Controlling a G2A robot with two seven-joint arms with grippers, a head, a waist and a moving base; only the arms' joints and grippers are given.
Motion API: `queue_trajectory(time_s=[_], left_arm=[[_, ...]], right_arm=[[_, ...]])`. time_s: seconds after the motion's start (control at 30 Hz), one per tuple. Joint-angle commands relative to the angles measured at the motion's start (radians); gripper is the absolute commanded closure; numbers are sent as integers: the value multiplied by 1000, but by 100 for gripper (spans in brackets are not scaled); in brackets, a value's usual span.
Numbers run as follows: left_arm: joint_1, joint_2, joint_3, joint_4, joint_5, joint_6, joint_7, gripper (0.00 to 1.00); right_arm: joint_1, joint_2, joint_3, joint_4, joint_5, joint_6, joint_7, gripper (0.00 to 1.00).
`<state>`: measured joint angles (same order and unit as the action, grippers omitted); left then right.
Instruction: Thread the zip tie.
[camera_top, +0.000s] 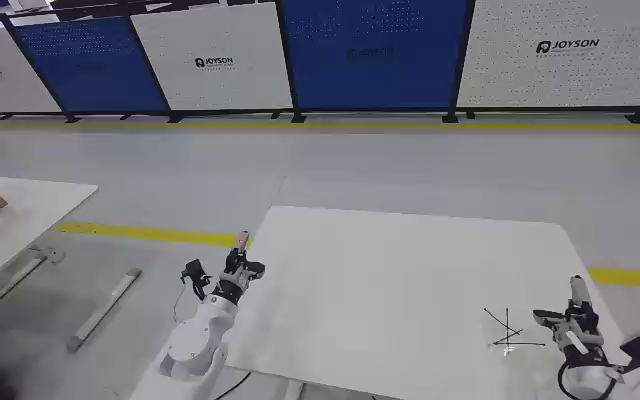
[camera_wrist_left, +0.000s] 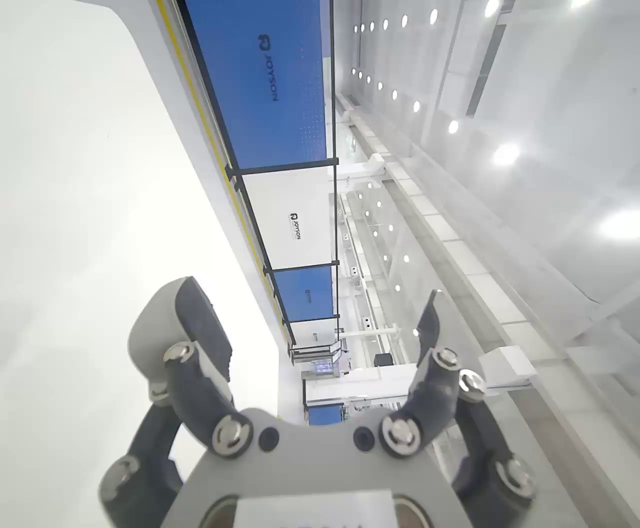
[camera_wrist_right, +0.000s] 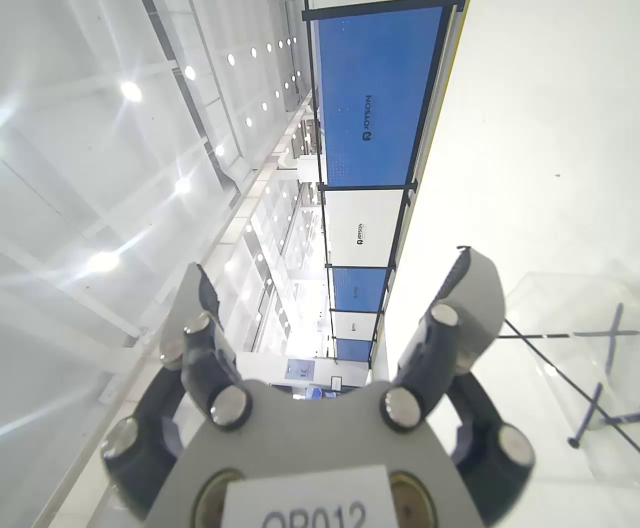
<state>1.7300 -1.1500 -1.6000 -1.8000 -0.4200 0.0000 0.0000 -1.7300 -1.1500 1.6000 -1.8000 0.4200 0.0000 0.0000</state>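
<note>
Blue, white panels (camera_top: 375, 55), seemingly perforated, grey floor (camera_top: 300, 160), ceiling lights (camera_wrist_left: 505, 154)

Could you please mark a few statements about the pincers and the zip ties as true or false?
1. The left pincer is open and empty. True.
2. The right pincer is shut on a zip tie. False: it is open and holds nothing.
3. The zip ties lie on the table close to the right pincer. True.
4. The zip ties are white. False: they are dark.
</note>
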Motion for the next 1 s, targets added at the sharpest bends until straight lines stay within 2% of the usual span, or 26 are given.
queue_trajectory(time_s=[0.0,0.03,0.07,0.1,0.13,0.17,0.23,0.27,0.3,0.4,0.57,0.67,0.97], left_arm=[[0,0,0,0,0,0,0,0],[0,0,0,0,0,0,0,22],[0,0,0,0,0,0,0,22],[0,0,0,0,0,0,0,22],[0,0,0,0,0,0,0,22],[0,0,0,0,0,0,0,0],[0,0,0,0,0,0,0,0],[0,0,0,0,0,0,0,22],[0,0,0,0,0,0,0,0],[0,0,0,0,0,0,0,0],[0,0,0,0,0,0,0,0],[0,0,0,0,0,0,0,0],[0,0,0,0,0,0,0,0]], right_arm=[[0,0,0,0,0,0,0,22],[0,0,0,0,0,0,0,22],[0,0,0,0,0,0,0,22],[0,0,0,0,0,0,0,0],[0,0,0,0,0,0,0,22],[0,0,0,0,0,0,0,0],[0,0,0,0,0,0,0,0],[0,0,0,0,0,0,0,0],[1,0,1,1,-2,-1,0,0],[0,1,17,9,-15,-18,26,0],[-25,7,72,6,-36,-60,131,0],[-34,16,112,4,-112,-54,202,0],[-34,16,116,3,-112,-52,201,0]])
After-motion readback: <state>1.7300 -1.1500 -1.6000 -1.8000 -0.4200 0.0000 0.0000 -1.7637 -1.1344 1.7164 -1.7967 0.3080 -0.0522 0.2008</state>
